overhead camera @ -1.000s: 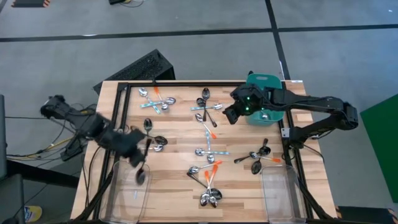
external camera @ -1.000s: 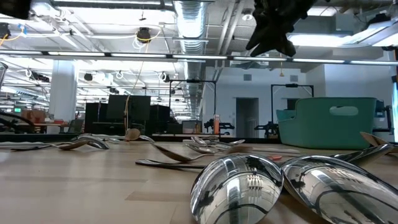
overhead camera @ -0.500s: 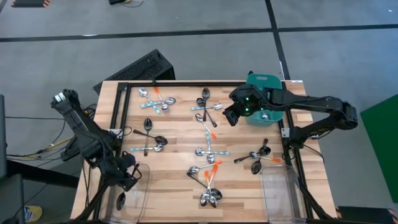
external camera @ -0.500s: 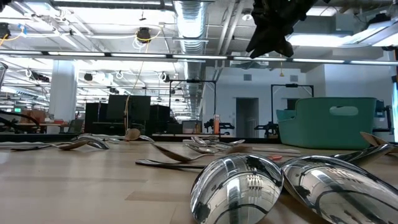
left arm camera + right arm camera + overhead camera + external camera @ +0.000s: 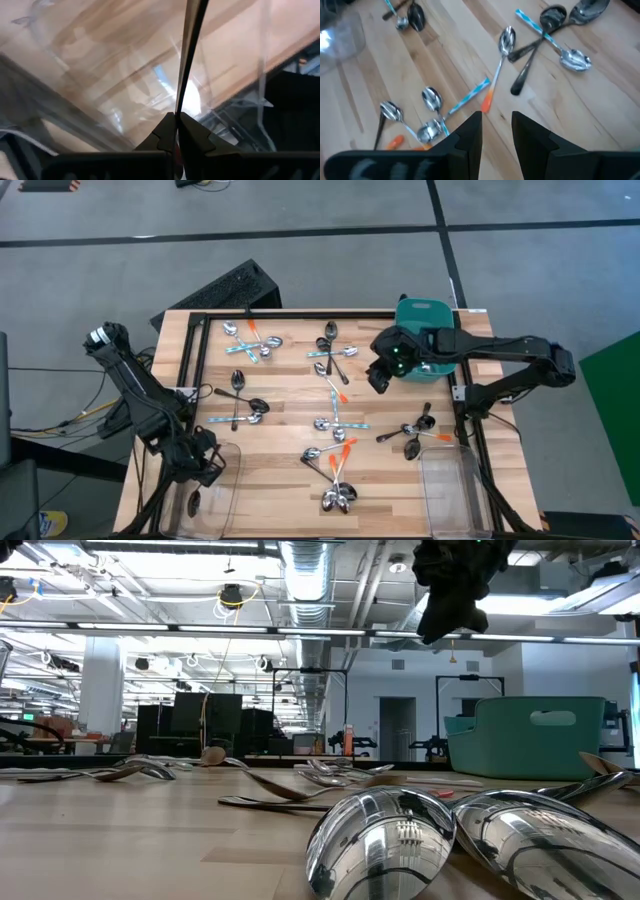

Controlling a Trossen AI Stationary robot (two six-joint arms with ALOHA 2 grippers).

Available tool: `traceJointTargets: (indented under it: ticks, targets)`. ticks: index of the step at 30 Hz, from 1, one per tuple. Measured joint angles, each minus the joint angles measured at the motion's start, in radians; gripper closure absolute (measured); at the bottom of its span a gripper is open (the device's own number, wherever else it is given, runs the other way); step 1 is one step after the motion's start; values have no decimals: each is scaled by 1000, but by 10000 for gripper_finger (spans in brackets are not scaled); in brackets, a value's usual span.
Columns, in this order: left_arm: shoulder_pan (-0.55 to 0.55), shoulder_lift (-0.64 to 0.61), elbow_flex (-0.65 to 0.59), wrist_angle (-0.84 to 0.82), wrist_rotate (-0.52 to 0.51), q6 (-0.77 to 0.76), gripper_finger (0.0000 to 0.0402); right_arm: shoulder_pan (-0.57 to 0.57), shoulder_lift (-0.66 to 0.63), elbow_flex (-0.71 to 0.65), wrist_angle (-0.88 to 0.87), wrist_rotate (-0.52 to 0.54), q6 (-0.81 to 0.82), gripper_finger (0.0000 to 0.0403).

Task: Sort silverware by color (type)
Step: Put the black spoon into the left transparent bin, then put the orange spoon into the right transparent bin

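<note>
high view: left gripper (image 5: 205, 471) pinches a dark spoon (image 5: 194, 500) over the left clear bin (image 5: 228, 505); right gripper (image 5: 379, 378) hovers half-spread, empty; most spoons remain unsorted.

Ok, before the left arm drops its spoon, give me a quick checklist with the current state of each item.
1. Left gripper shut on the dark spoon: ok.
2. Spoon hanging over the left bin, bowl down: ok.
3. Left bin on the table's near left corner, upright: ok.
4. What already lies in that bin: nothing.
5. Right gripper open and holding nothing, above the middle spoons, clear of the left arm: ok.
6. Spoons to sort remain on the table: not ok.
</note>
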Motion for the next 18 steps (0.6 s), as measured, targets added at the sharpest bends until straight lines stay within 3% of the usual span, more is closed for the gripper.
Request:
traceJointTargets:
  ticks: [4, 10, 18]
  targets:
    - [0, 0, -8, 1, -2, -38, 390, 27, 0, 0, -20, 6, -24, 274]
    - [5, -8, -8, 3, -2, -65, 325, 68, 0, -52, 7, 5, -75, 274]
    - [55, -97, -8, 4, -171, -2, 275, 153, 1, -202, 186, -16, -133, 274]
